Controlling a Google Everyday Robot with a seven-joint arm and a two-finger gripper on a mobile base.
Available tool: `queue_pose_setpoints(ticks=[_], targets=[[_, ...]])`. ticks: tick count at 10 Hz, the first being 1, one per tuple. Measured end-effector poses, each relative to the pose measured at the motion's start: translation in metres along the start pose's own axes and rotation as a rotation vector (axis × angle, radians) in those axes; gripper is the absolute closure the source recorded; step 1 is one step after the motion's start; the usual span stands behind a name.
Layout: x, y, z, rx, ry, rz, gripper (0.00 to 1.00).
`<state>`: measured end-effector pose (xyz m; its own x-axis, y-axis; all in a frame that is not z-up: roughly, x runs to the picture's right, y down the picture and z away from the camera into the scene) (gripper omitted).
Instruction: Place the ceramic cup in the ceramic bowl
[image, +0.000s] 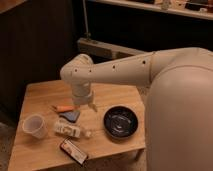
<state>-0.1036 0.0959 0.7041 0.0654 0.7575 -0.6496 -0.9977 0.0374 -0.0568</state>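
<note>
- Cream robot arm (125, 70): bulky, fills the right side and reaches left across the table, elbow bent over the middle of the top.
- Wooden table (45, 92): pale, low, set against a dark wall, with everything below resting on it.
- Black bowl (120, 121): round, shallow and glossy (light glinting off the inside), upright at the right end of the table, nothing in it, well apart from the cup.
- Gripper (85, 106): hangs from the wrist, pointing down over the middle of the table, above the small items and left of the bowl. Two fingertips spread apart, nothing between them, touching nothing that can be made out.
- Cup (34, 126): pale, whitish, small handle on its left, rim wider than base. Stands upright near the left front edge of the table, far from the bowl, with the other items between.
- White bottle (70, 130): lies on its side just right of the cup, small cap toward the bowl.
- Dark flat packet (74, 151): red-edged, lies near the front edge, in front of the bottle.
- Blue-grey piece (71, 115): flat, just behind the bottle, below the gripper.
- Orange item (62, 108): small, thin, just behind the blue-grey piece, slightly to its left.
</note>
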Motion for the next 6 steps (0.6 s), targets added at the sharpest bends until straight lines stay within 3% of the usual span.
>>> queue_pose_setpoints(ticks=[6], targets=[[0.0,0.0001,-0.0002,0.002,0.002,-0.116,0.35]])
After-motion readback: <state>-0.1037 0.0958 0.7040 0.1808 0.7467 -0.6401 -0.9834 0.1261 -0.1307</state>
